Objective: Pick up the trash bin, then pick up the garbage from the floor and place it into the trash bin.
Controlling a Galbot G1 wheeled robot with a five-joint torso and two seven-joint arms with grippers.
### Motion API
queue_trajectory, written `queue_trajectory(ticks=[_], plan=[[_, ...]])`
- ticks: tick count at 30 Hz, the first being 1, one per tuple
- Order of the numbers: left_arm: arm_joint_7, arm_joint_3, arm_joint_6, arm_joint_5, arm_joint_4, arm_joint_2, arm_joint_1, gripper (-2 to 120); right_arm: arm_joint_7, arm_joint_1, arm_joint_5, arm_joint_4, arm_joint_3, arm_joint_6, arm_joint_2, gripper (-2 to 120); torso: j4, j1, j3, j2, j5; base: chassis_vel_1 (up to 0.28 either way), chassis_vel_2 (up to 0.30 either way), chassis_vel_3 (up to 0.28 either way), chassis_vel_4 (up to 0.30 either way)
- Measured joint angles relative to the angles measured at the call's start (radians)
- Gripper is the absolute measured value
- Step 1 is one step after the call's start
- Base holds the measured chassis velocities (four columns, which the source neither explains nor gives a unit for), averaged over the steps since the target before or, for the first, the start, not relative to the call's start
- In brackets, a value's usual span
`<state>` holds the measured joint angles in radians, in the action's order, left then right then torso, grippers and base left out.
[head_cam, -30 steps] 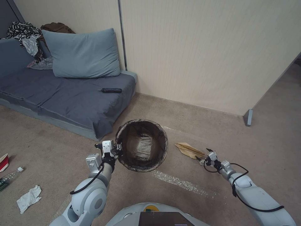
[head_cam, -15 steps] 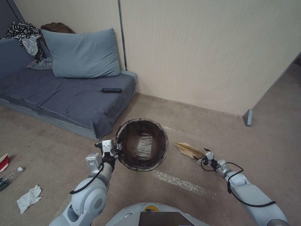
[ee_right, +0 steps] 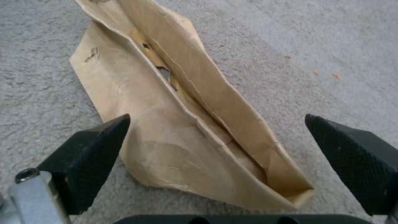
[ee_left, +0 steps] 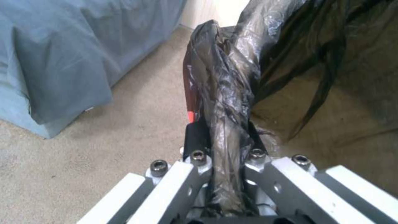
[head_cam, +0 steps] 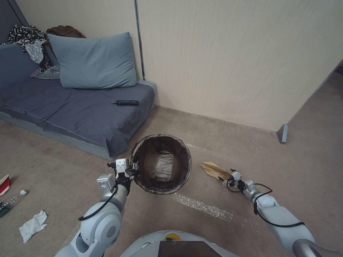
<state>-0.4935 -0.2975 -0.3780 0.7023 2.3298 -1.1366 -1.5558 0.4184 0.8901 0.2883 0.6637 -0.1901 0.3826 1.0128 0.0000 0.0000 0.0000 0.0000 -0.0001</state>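
the right hand (head_cam: 228,177) had moved closer to the folded paper (head_cam: 214,170), fingers wide apart around its end. the left hand (head_cam: 134,168) gripped the trash bin (head_cam: 161,164) rim, bag hiding its fingertips.

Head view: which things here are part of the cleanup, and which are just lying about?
Job: trash bin, clamped in left gripper; tan folded paper, between open right gripper's fingers; tissue; bottle; red cup.
Lying about: pillow; screwdriver; clothes.

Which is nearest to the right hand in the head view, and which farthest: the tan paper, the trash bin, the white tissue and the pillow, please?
1. Tan paper: on the carpet right at the open right hand.
2. Trash bin: to its left, held at the rim by the left hand.
3. and 4. White tissue, far left on the floor, and pillow, on the sofa: too close to call.
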Motion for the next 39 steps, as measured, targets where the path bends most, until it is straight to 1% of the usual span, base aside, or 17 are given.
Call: queue_trajectory(ticks=[8,11,13,14,15,18,20,22,26,28,29,31,33,35,36,37,39], plan=[[-0.002,0.001,0.000,0.000,0.004,-0.001,0.000,2,0.006,-0.035,-0.007,-0.044,-0.002,0.004,0.039,100,0.0001,0.000,0.000,0.000,0.0001,0.000,0.000,0.000,0.000],[-0.003,0.000,0.001,0.000,0.005,-0.001,-0.001,2,0.007,-0.043,-0.011,-0.051,-0.002,0.006,0.047,90,0.0001,0.000,0.000,0.000,0.0002,0.000,0.000,0.000,0.000],[-0.003,0.000,0.001,0.000,0.005,-0.002,-0.001,2,0.011,-0.045,-0.012,-0.052,-0.002,0.008,0.049,90,0.0001,0.000,0.000,0.000,0.0002,0.000,0.000,0.000,0.000],[-0.003,0.000,0.001,0.000,0.006,-0.002,-0.001,2,0.016,-0.047,-0.012,-0.053,-0.002,0.009,0.049,84,0.0000,0.000,0.000,0.000,0.0002,0.000,0.000,0.000,0.000],[-0.003,0.000,0.001,0.000,0.006,-0.002,-0.001,2,0.016,-0.047,-0.012,-0.053,-0.002,0.009,0.049,84,0.0000,0.000,0.000,0.000,0.0002,0.000,0.000,0.000,0.000],[-0.003,0.001,0.002,0.000,0.006,-0.002,0.004,2,0.024,-0.047,-0.011,-0.051,0.000,0.010,0.049,65,0.0000,0.000,0.000,0.000,0.0001,0.000,0.000,0.000,0.000],[-0.004,0.001,0.002,0.001,0.006,-0.002,0.005,2,0.025,-0.047,-0.011,-0.051,0.000,0.010,0.049,62,-0.0001,0.000,0.000,0.000,0.0001,0.000,0.000,0.000,0.000],[-0.005,0.001,0.002,0.003,0.005,0.000,0.009,2,0.028,-0.043,-0.010,-0.048,0.001,0.010,0.049,52,-0.0002,0.000,0.000,0.000,-0.0002,0.000,0.000,0.000,0.000],[-0.006,0.001,0.002,0.007,0.005,0.002,0.011,2,0.032,-0.040,-0.009,-0.047,0.001,0.009,0.049,42,-0.0002,0.000,0.000,0.000,-0.0002,0.000,0.000,0.000,0.000],[-0.008,0.001,0.002,0.010,0.005,0.004,0.013,2,0.033,-0.038,-0.008,-0.044,0.002,0.008,0.049,32,0.0000,0.000,0.000,0.000,0.0000,0.000,0.000,0.000,0.000],[-0.008,0.001,0.002,0.010,0.005,0.004,0.013,2,0.033,-0.038,-0.008,-0.044,0.002,0.008,0.049,32,0.0000,0.000,0.000,0.000,0.0000,0.000,0.000,0.000,0.000],[-0.009,0.001,0.002,0.014,0.006,0.006,0.015,2,0.033,-0.037,-0.006,-0.042,0.002,0.007,0.048,21,0.0000,0.000,0.000,0.000,0.0001,0.000,0.000,0.000,0.000],[-0.010,0.001,0.002,0.015,0.007,0.006,0.016,2,0.033,-0.037,-0.006,-0.040,0.003,0.006,0.047,17,0.0000,0.000,0.000,0.000,0.0001,0.000,0.000,0.000,0.000],[-0.011,0.002,0.002,0.016,0.007,0.007,0.017,2,0.032,-0.037,-0.002,-0.036,0.004,0.005,0.044,6,0.0000,0.000,0.000,0.000,0.0001,0.000,0.000,0.000,0.000],[-0.011,0.002,0.002,0.016,0.007,0.007,0.017,2,0.032,-0.037,-0.002,-0.036,0.004,0.005,0.044,6,0.0000,0.000,0.000,0.000,0.0001,0.000,0.000,0.000,0.000],[-0.012,0.002,0.001,0.016,0.007,0.007,0.017,2,0.031,-0.038,0.000,-0.035,0.005,0.004,0.042,0,0.0001,0.000,0.000,0.000,0.0001,0.000,0.000,0.000,0.000],[-0.012,0.003,0.001,0.016,0.007,0.007,0.018,2,0.030,-0.039,0.001,-0.035,0.007,0.003,0.040,0,0.0000,0.000,0.000,0.000,0.0001,0.000,0.000,0.000,0.000]])
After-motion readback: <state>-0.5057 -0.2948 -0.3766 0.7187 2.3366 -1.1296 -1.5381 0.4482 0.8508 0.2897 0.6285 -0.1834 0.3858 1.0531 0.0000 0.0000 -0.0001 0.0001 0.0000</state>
